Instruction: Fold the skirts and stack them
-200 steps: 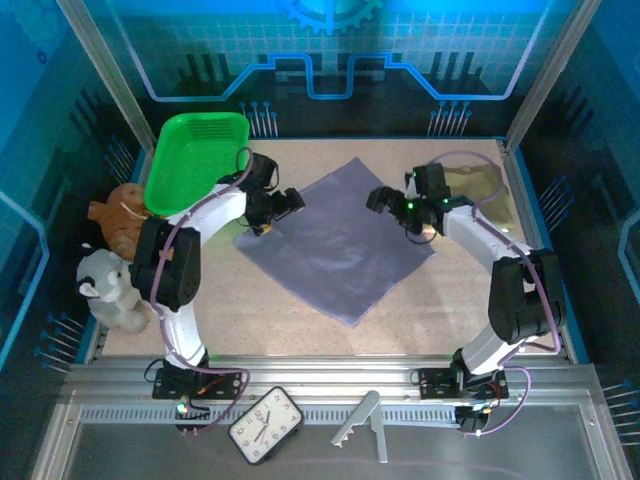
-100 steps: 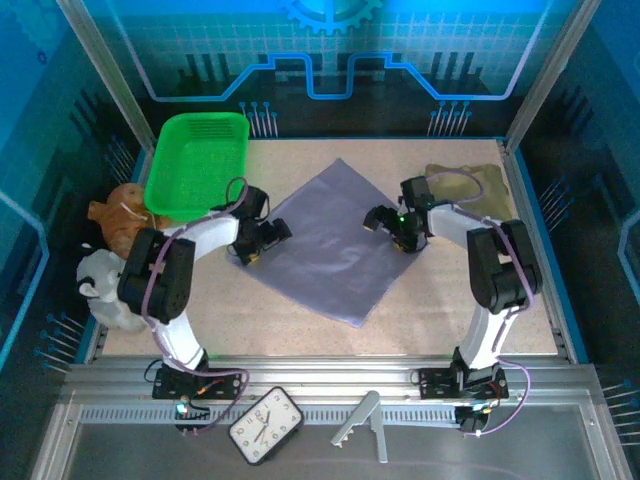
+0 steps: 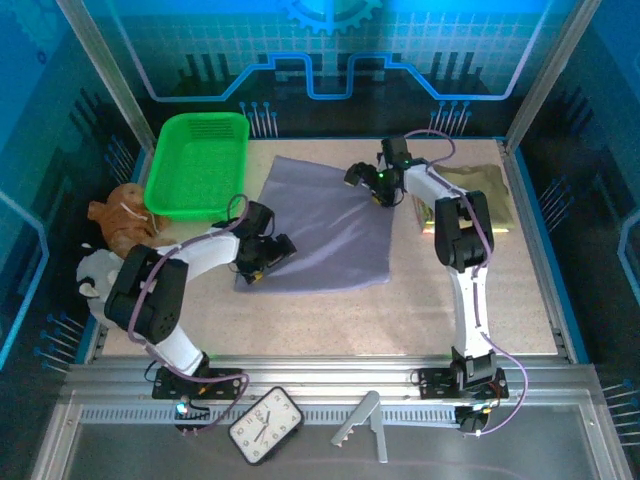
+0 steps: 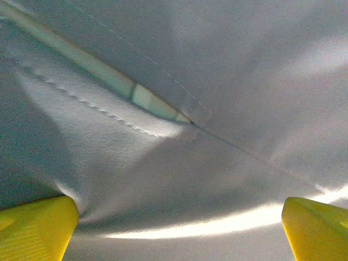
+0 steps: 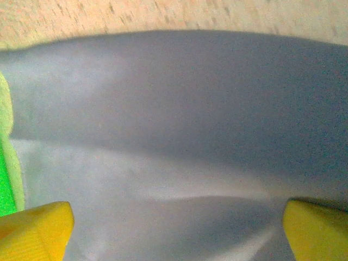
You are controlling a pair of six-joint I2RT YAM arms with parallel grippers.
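Task is partly done, by my read: the olive skirt already lies folded on a stack, and the grey one is not folded yet.

The plain grey-lavender cloth skirt (image 3: 325, 235) lies spread out in the middle of the speckled beige table (image 3: 300, 320). It looks like a single flat sheet, roughly four-sided, with a few soft ripples and a shallow crease near its upper right.

The plain olive-khaki cloth skirt (image 3: 480, 185) sits at the upper right of the frame, just beside the grey one and partly under my right arm. It looks flattened and folded, on top of other colourful cloth.

My left end effector (image 3: 262, 255) is down on the lower-left corner of the grey skirt. The jaws are spread wide with nothing pinched. In the left wrist view the cloth runs under and between the yellow fingertips (image 4: 32, 225), with a stitched seam and a pale slit along the hem.

My right end effector (image 3: 368, 182) is at the grey skirt's upper-right edge, also released and wide. The right wrist view shows smooth grey cloth below it and bare table along the top of the frame.

Left to do: fold the grey skirt, then put it on the stack with the olive one.
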